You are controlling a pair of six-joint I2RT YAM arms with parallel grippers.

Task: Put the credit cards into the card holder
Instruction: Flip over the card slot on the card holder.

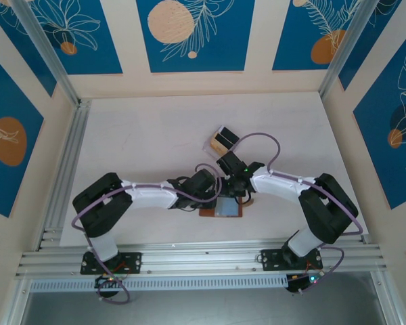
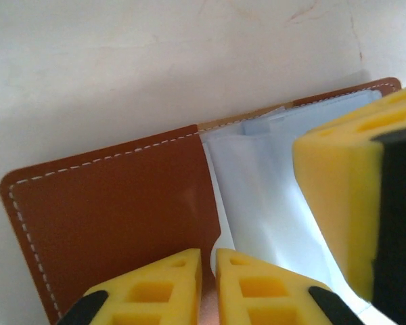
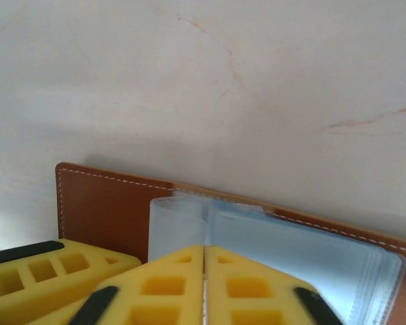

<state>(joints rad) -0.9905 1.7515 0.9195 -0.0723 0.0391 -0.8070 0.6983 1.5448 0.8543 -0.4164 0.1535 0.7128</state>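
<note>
The card holder (image 1: pixel 222 207), a brown leather wallet, lies open on the table with its blue-grey clear sleeves (image 2: pixel 257 183) showing. My left gripper (image 2: pixel 208 261) is over its middle. Its fingers stand a sliver apart, astride the edge where the brown flap (image 2: pixel 115 210) meets the sleeves. My right gripper (image 3: pixel 204 254) is just opening, its tips at a curled-up clear sleeve (image 3: pixel 176 223). One right finger (image 2: pixel 338 203) shows in the left wrist view. The credit cards (image 1: pixel 224 139), black and tan, sit farther back on the table.
Both arms (image 1: pixel 149 193) (image 1: pixel 284 184) meet over the wallet near the front centre. Aluminium rails (image 1: pixel 203 261) run along the near edge and the left side (image 1: pixel 64 169). Patterned walls enclose the white table (image 1: pixel 142 142).
</note>
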